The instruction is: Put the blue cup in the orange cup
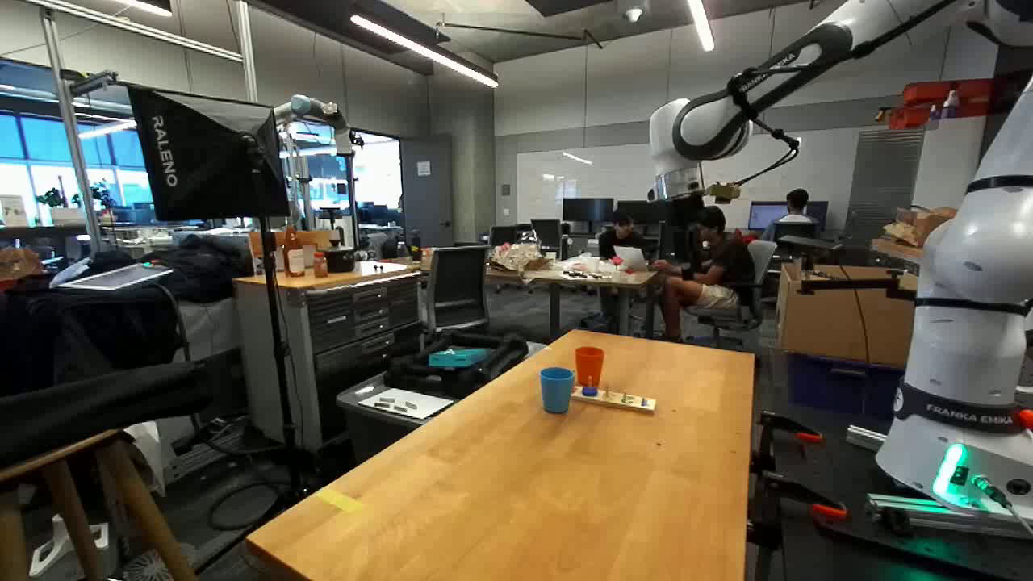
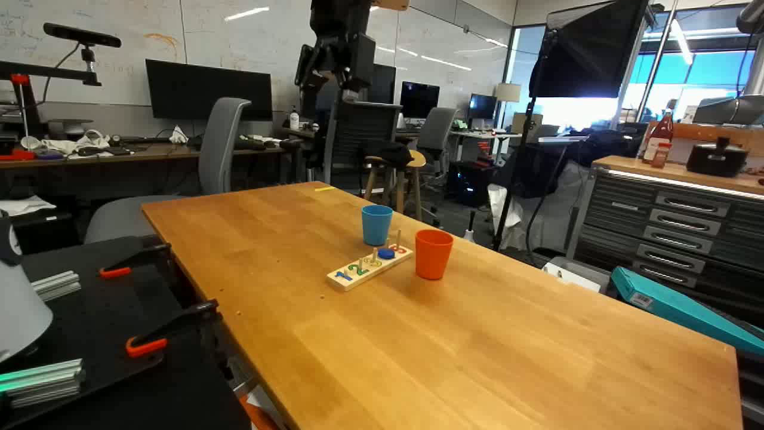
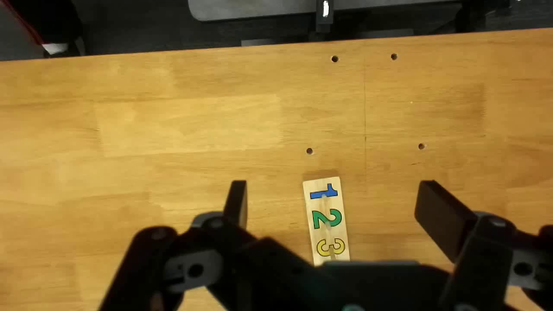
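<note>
The blue cup (image 2: 376, 227) stands on the worktop (image 2: 477, 346), below the gripper (image 3: 335, 201), which is spread wide and holds nothing. The orange cup (image 2: 434, 257) and board (image 2: 369, 272) sit close by, also beneath; coming down off-centre could topple either cup or strike the board.

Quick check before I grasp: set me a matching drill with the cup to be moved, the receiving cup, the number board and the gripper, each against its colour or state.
Things
1. Cup to be moved
2. Receiving cup
3. Number board
4. Gripper

Colours and states
A. open, above the table
B. orange-red, standing upright
C. lying flat, bearing a blue disc
D. blue, standing upright

Pairs: 1-D; 2-B; 3-C; 4-A
</note>
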Controlling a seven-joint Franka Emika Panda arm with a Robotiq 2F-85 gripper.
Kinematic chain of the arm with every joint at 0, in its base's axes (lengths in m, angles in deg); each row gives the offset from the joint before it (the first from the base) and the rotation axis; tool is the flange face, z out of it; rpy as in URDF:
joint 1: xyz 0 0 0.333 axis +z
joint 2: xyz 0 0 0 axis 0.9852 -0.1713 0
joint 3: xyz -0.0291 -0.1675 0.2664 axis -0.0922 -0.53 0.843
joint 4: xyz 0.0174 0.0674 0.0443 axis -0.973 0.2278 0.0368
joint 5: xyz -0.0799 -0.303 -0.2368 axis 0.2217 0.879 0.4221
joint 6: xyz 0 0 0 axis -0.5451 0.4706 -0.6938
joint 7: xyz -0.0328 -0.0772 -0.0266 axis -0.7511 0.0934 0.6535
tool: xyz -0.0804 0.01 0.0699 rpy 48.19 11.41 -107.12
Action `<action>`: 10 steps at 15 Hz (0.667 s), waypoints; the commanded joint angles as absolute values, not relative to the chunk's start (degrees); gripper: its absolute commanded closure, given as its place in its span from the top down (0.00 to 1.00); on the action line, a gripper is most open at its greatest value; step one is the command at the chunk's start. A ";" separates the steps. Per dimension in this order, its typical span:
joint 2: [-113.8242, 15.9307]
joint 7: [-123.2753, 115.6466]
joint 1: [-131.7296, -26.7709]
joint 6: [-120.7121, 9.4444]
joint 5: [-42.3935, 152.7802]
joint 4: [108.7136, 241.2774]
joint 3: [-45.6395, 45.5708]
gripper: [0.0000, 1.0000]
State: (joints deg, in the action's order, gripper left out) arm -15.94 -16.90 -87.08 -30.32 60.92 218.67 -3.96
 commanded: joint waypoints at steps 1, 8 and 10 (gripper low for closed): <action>-15.93 -16.89 -87.05 -30.27 60.91 218.51 -3.97 1.00; -23.22 -15.39 -80.80 -42.56 59.96 222.16 2.35 1.00; -29.50 -14.02 -78.57 -46.56 60.03 219.36 5.08 1.00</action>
State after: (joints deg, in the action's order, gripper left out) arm -21.05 -16.04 -81.55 -41.66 60.58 223.19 1.96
